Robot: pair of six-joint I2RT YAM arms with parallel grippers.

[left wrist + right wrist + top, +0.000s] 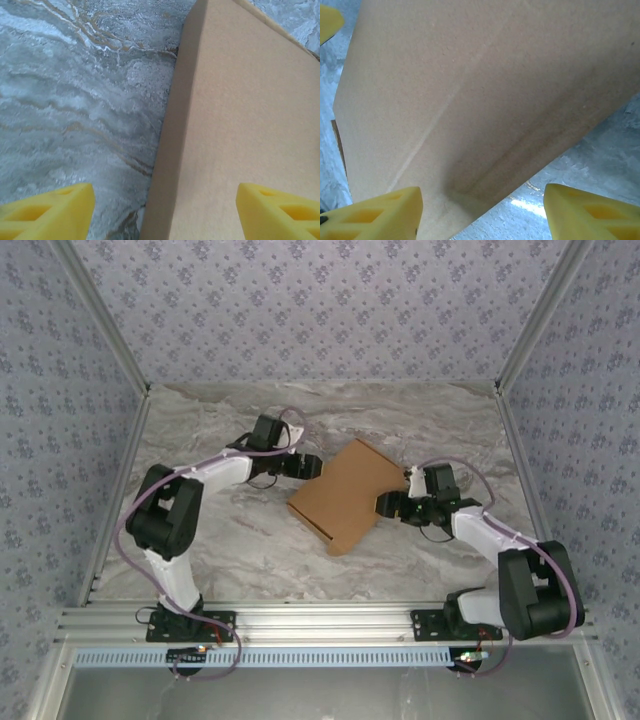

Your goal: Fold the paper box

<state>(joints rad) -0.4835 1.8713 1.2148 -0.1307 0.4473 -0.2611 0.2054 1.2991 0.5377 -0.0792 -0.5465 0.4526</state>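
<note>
Flanking the paper box (345,495) from both sides, mid-table.
The brown cardboard box lies skewed on the marble table (220,540), slightly right of centre, its lid apparently down. The left gripper (310,467) sits at its far-left edge, jaws apart and straddling the side wall. The right gripper (385,505) faces the right edge, jaws apart too, clamping nothing. Both probably stand ready to steady it while the flaps are pressed home.
</note>
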